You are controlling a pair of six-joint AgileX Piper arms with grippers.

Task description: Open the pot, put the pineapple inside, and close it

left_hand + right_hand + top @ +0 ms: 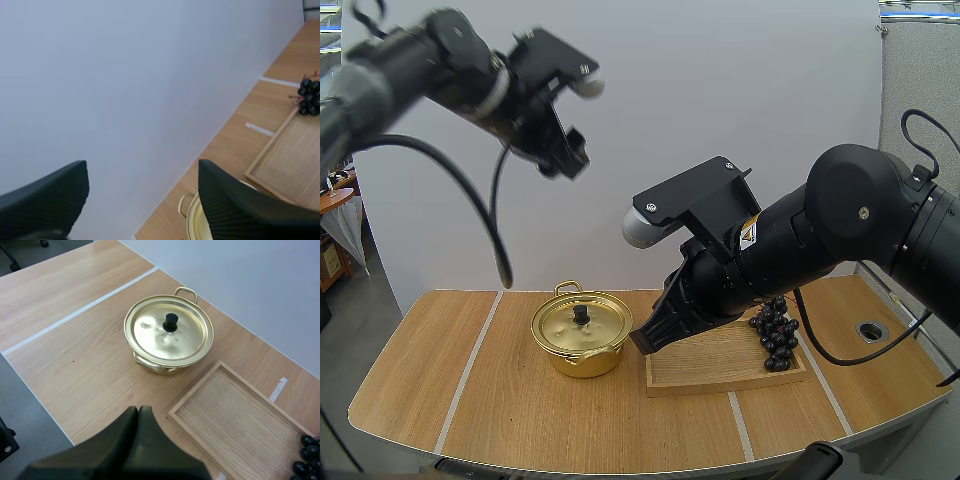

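Broadly, a light wooden worktop [520, 420] crossed by pale strips is seen, with both arms held above it. The right gripper [645, 340] is poised well above the gap between the pot and the left end of the tray, pointing down and to the left. Its fingers [131, 420] are pressed together into one dark wedge, and nothing is held by them. The left gripper [570, 150] is raised high, well above the worktop and back toward the wall. Its fingers [55, 192] are spread wide, with nothing gripped between them.

A wooden tray [720, 365] is laid right of centre, its long axis running left to right along the worktop. Just beside its left end a gold pot [582, 345] is set upright, apart from the tray. The pot is covered by its lid [605, 320], which is seated flat. The two handles [567, 288] are lined up from the wall side toward the front edge, and the black knob [582, 314] is pointed straight up.

A dark bunch of grapes [778, 335] is placed at the right end of the tray, its length running from back to front. It is partly hidden by the right arm, so whether it lies wholly within the rim cannot be told.
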